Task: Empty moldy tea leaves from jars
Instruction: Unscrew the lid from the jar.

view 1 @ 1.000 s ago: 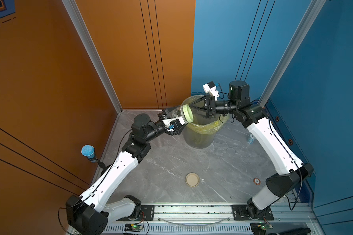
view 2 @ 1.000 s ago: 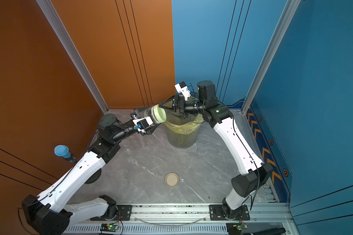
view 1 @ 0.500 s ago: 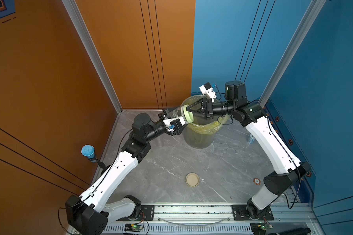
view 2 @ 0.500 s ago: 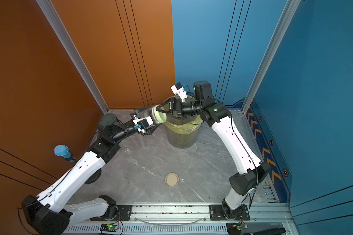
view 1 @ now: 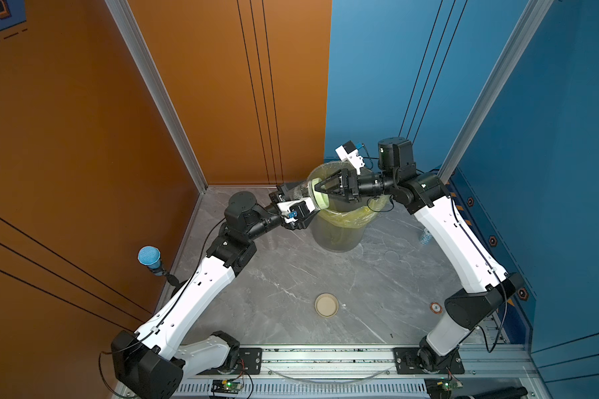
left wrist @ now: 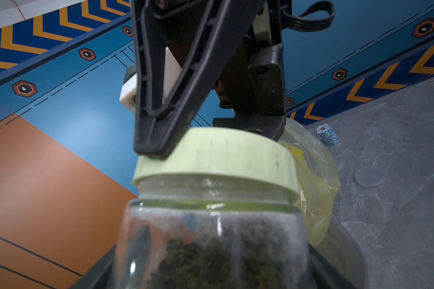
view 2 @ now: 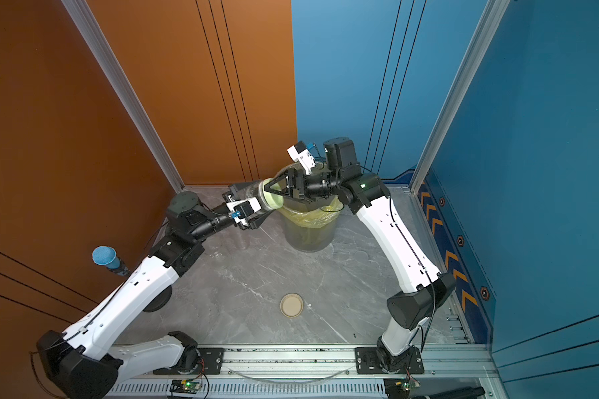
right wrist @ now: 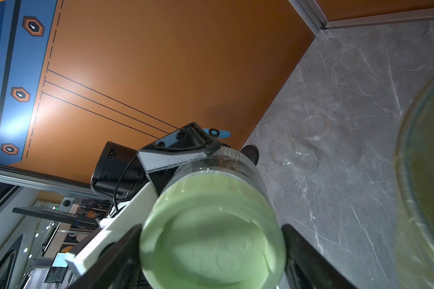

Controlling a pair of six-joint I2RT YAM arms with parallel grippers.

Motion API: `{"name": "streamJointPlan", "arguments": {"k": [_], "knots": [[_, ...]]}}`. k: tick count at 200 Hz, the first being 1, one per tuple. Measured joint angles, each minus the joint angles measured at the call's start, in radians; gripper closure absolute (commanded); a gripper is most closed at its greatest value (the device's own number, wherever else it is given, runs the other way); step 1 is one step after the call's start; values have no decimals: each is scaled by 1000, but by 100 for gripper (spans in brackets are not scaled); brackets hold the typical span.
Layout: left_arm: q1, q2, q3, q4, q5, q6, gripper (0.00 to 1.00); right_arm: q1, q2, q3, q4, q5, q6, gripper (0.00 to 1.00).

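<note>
Grey marble table point(view 1: 291, 276), orange and blue walls. In both top views, left gripper point(view 1: 295, 201) was clamped on jar point(view 1: 300, 193), held sideways with lid point(view 1: 319, 203) at rim of bin point(view 1: 336, 235). Right gripper point(view 1: 321, 195) was closed around lid. Left wrist view: tea leaves point(left wrist: 198, 260) lay heaped inside jar, lid seated. Right wrist view: pads point(right wrist: 125, 250) sat against both sides of lid, squarely. Judgement: twist lid off while left holds firm, mouth level or raised, so nothing spills short of bin. Tea leaves sat within left's grasp, just behind right's fingertips.
</note>
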Motion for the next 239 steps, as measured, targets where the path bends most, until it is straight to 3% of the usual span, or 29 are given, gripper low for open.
{"name": "streamJointPlan", "arguments": {"k": [66, 102, 184, 239], "knots": [[-6, 10, 33, -35, 1, -19, 53, 2, 2, 22, -26, 11, -46, 29], [-5, 21, 59, -87, 21, -72, 54, 8, 0, 26, -52, 26, -143, 30], [62, 51, 79, -114, 241, -373, 54, 6, -5, 37, -104, 14, -457, 30], [109, 93, 109, -87, 397, -558, 53, 6, -10, 55, -110, 27, -681, 24]]}}
